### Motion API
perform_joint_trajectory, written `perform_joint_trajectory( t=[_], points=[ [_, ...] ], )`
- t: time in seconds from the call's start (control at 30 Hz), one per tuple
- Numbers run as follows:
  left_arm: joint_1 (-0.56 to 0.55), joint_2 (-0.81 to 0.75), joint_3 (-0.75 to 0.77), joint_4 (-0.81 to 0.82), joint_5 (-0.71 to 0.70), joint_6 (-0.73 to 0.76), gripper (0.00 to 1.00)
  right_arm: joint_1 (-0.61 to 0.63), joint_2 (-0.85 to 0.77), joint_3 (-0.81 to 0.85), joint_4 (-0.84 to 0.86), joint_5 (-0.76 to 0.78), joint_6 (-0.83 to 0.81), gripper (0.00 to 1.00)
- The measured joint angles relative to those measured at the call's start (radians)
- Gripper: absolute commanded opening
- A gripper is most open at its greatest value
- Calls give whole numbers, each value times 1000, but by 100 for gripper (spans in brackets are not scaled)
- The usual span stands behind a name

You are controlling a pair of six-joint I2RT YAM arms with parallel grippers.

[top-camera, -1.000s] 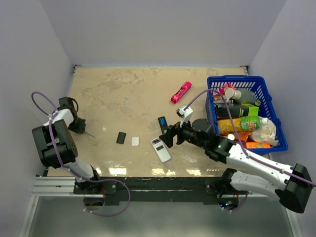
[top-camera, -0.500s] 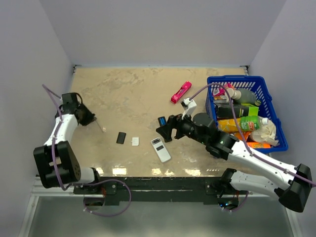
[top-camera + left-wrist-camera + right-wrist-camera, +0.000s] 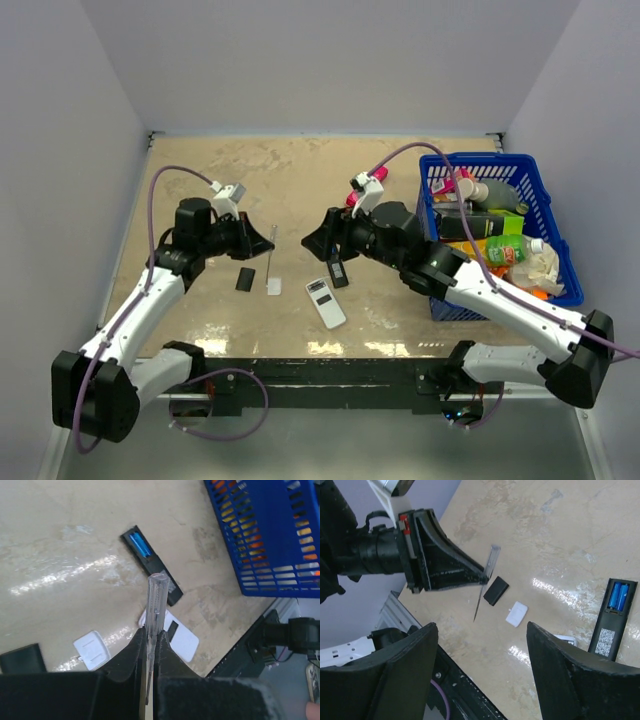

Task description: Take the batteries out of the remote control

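At the left, the left gripper [image 3: 260, 240] has its fingers [image 3: 127, 657] pinched tight on a thin clear-handled screwdriver [image 3: 154, 600]. At its four o'clock lies the black remote [image 3: 338, 271], back open, with two blue batteries [image 3: 620, 596] seated inside. The right gripper [image 3: 316, 238] hangs at the remote's eleven o'clock, fingers [image 3: 570, 680] spread wide, seemingly touching nothing.

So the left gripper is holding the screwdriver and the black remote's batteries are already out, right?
Not quite. The right wrist view shows two blue batteries lying in the black remote's open compartment. The left gripper does hold the screwdriver.
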Motion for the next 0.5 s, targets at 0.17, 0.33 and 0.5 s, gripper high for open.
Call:
perform_joint_trajectory(
  t=[0.17, 0.33, 0.5],
  points=[
    [-37, -45, -22, 25, 69, 2, 0, 0, 82, 62, 6, -28, 36, 62],
    [-40, -61, -22, 51, 124, 19, 0, 0, 205, 126, 11, -57, 61, 58],
    [-40, -61, -22, 61, 161, 24, 0, 0, 303, 191, -3, -59, 63, 57]
  ],
)
